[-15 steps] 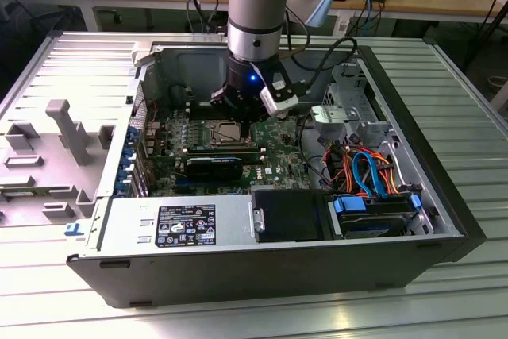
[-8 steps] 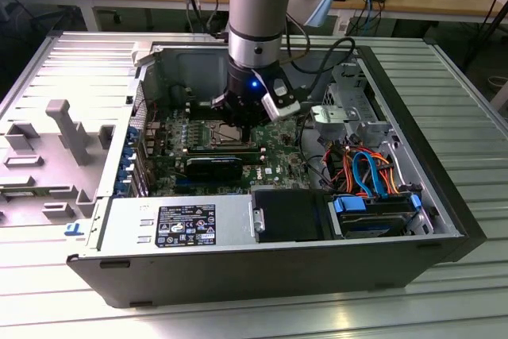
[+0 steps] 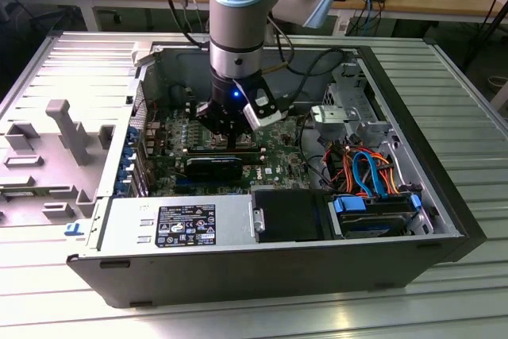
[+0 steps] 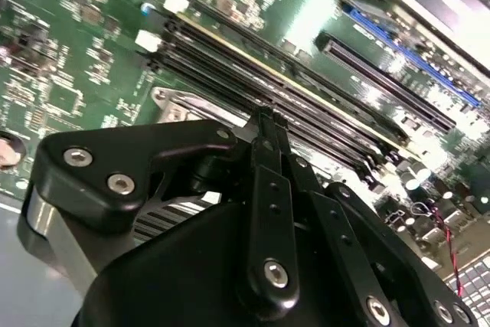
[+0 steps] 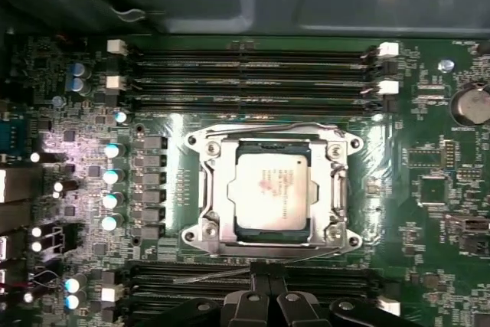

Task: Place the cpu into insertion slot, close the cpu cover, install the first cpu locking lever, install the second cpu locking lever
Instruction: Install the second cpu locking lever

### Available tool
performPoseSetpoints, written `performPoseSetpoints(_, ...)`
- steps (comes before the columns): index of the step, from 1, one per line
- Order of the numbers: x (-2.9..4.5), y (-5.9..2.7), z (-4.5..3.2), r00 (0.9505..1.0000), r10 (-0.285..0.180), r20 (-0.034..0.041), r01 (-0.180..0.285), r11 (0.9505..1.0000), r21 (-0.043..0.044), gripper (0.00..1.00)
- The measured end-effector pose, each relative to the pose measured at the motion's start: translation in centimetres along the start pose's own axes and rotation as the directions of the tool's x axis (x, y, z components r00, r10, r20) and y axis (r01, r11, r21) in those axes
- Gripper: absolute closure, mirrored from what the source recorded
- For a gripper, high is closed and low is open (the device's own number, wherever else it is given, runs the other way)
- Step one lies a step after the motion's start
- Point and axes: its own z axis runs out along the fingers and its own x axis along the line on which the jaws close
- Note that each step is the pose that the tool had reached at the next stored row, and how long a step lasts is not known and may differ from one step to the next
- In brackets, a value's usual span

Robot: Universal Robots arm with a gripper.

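The cpu (image 5: 270, 188), a small silvery-grey square, lies flat in the insertion slot (image 5: 197, 142) on the green motherboard. The cpu cover (image 5: 217, 189), a silver frame with a window, lies down over it. One thin wire locking lever (image 5: 283, 126) runs along the socket's side facing the upper memory slots. Another lever (image 5: 210, 276) slants along the opposite side. My gripper (image 5: 265, 267) is shut, fingertips together near the middle of that second lever; whether they touch it I cannot tell. The shut tips (image 4: 264, 112) hover beside the middle of the socket's lower side. The gripper (image 3: 225, 131) reaches down inside the open computer case.
Long black memory slots (image 5: 253, 74) flank the socket on two sides. A row of capacitors (image 5: 112, 178) stands beside it. The power supply (image 3: 178, 228), a black box (image 3: 290, 213) and a drive with coloured cables (image 3: 373, 212) line the case's near side. A grey plastic tray (image 3: 67, 140) lies outside.
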Motion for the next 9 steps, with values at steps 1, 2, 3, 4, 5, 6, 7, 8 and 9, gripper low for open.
performPoseSetpoints(1,0.32,0.00,0.06,1.0000,0.000,0.0000,0.000,1.0000,-0.0015,0.89)
performPoseSetpoints(2,0.44,0.01,0.11,1.0000,0.000,0.0001,0.000,1.0000,-0.0019,0.89)
performPoseSetpoints(3,0.60,0.01,0.16,1.0000,0.000,0.0001,0.000,1.0000,-0.0024,0.89)
performPoseSetpoints(4,0.96,0.02,0.26,1.0000,0.000,0.0000,0.000,1.0000,-0.0029,0.89)
performPoseSetpoints(5,1.28,0.02,0.35,1.0000,0.000,-0.0001,0.000,1.0000,-0.0033,0.89)
performPoseSetpoints(6,1.48,0.02,0.40,1.0000,0.000,-0.0001,0.000,1.0000,-0.0035,0.89)
performPoseSetpoints(7,1.62,0.03,0.44,1.0000,0.000,0.0000,0.000,1.0000,-0.0036,0.89)
performPoseSetpoints(8,1.91,0.03,0.49,1.0000,0.000,0.0000,0.000,1.0000,-0.0037,0.89)
performPoseSetpoints(9,2.11,0.04,0.52,1.0000,0.000,0.0000,0.000,1.0000,-0.0038,0.89)
